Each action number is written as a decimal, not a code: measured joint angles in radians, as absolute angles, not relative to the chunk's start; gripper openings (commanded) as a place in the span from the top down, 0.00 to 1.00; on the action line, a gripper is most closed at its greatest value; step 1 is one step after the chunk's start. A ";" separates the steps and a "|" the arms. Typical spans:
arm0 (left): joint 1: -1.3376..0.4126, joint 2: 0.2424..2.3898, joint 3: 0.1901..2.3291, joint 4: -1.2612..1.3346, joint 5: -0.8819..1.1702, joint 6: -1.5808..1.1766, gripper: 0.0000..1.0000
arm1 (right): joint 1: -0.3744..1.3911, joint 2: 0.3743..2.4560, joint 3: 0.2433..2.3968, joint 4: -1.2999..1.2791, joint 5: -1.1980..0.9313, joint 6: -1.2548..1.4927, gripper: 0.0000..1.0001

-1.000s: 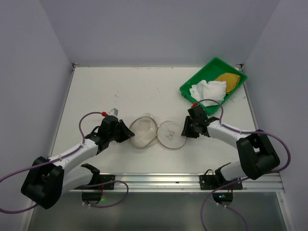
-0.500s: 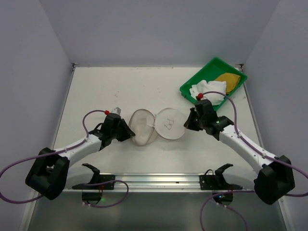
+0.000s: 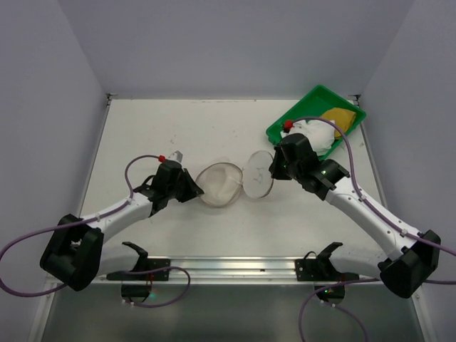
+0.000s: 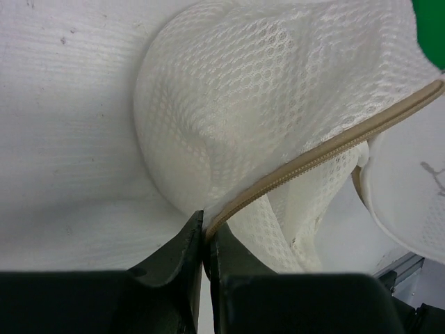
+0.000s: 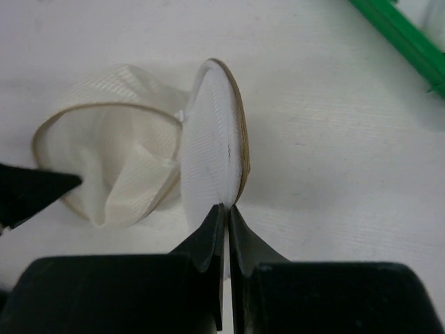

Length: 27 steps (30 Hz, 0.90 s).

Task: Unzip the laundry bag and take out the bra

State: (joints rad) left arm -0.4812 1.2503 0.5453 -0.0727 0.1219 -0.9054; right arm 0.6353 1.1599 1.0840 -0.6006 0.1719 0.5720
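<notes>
The laundry bag lies open in the middle of the table, its mesh body hollow and its zip undone. My left gripper is shut on the bag's zip rim at its left side. My right gripper is shut on the edge of the round lid and holds it upright on edge. A white cloth and a mustard-yellow cloth lie in the green tray at the back right, outside the bag.
The green tray's near corner is close behind my right gripper, and its edge shows in the right wrist view. White walls enclose the table on three sides. A metal rail runs along the near edge.
My right gripper has moved back and up, raising the lid from flat on the table to upright. My left gripper has shifted slightly right and back with the bag's rim.
</notes>
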 measured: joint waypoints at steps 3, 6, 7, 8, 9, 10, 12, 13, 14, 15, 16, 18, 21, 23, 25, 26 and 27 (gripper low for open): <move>-0.481 1.210 0.545 -0.079 0.116 -0.905 0.90 | 0.631 1.180 1.071 -0.649 0.290 0.555 1.00; -0.485 1.181 0.545 -0.075 0.118 -0.906 0.91 | 0.627 1.192 1.070 -0.663 0.324 0.540 1.00; -0.488 1.179 0.545 -0.072 0.120 -0.906 0.91 | 0.628 1.192 1.070 -0.661 0.321 0.537 1.00; -0.492 1.182 0.545 -0.069 0.125 -0.906 0.91 | 0.628 1.192 1.071 -0.656 0.313 0.533 1.00; -0.495 1.187 0.545 -0.068 0.128 -0.906 0.91 | 0.628 1.195 1.073 -0.650 0.298 0.533 1.00; -0.497 1.192 0.545 -0.067 0.130 -0.906 0.91 | 0.630 1.201 1.078 -0.645 0.287 0.532 1.00; -0.502 1.211 0.545 -0.062 0.136 -0.907 0.91 | 0.640 1.230 1.100 -0.631 0.261 0.530 1.00; -0.505 1.224 0.545 -0.055 0.138 -0.907 0.91 | 0.646 1.248 1.114 -0.620 0.245 0.529 1.00; -0.507 1.237 0.544 -0.045 0.141 -0.908 0.91 | 0.652 1.261 1.124 -0.610 0.237 0.529 1.00; -0.510 1.251 0.544 -0.032 0.145 -0.910 0.91 | 0.660 1.279 1.136 -0.600 0.215 0.529 1.00; -0.513 1.264 0.544 -0.023 0.148 -0.911 0.91 | 0.669 1.296 1.148 -0.588 0.196 0.529 1.00; -0.519 1.297 0.544 0.000 0.156 -0.917 0.91 | 0.684 1.328 1.161 -0.547 0.148 0.530 1.00; -0.522 1.345 0.544 0.030 0.171 -0.925 0.93 | 0.706 1.375 1.167 -0.474 0.072 0.530 1.00; -0.524 1.369 0.544 0.046 0.180 -0.925 0.93 | 0.719 1.415 1.167 -0.422 0.012 0.530 1.00; -0.525 1.378 0.543 0.057 0.185 -0.926 0.94 | 0.734 1.470 1.173 -0.366 -0.052 0.532 1.00; -0.525 1.378 0.542 0.062 0.187 -0.928 0.94 | 0.741 1.497 1.179 -0.345 -0.076 0.533 1.00; -0.525 1.378 0.542 0.068 0.187 -0.929 0.94 | 0.751 1.533 1.189 -0.320 -0.105 0.534 1.00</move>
State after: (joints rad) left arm -0.5251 1.3785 0.5415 0.0677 0.1875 -0.9291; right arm 0.7506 1.5326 1.1893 -0.3199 -0.1047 0.5339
